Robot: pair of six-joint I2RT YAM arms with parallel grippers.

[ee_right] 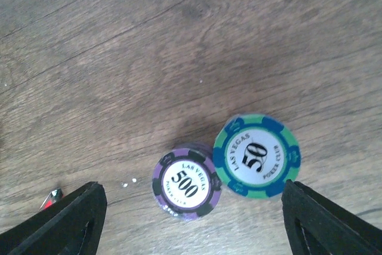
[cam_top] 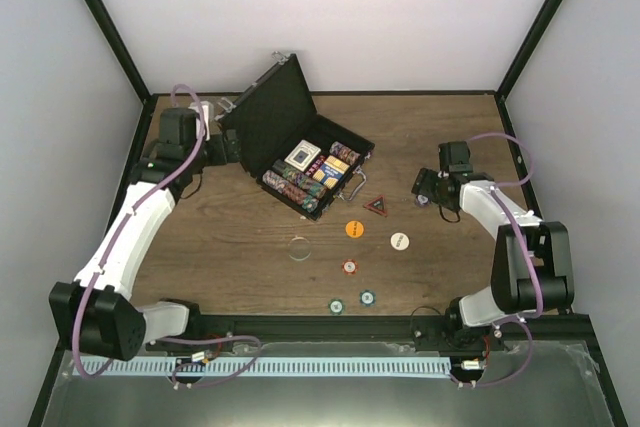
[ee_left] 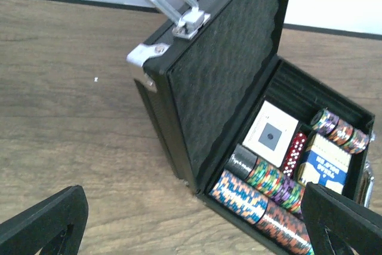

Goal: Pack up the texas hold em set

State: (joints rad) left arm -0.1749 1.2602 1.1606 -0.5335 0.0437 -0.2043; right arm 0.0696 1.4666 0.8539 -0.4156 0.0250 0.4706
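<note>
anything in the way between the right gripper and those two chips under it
Nothing visible. The right gripper hangs open over the purple 500 chip and the green 50 chip, which lie side by side on the table, with only bare wood around them.

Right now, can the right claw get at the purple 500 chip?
Probably yes: the right claw is open, and the purple 500 chip lies uncovered between its fingers. The green 50 chip close beside it may get nudged.
</note>
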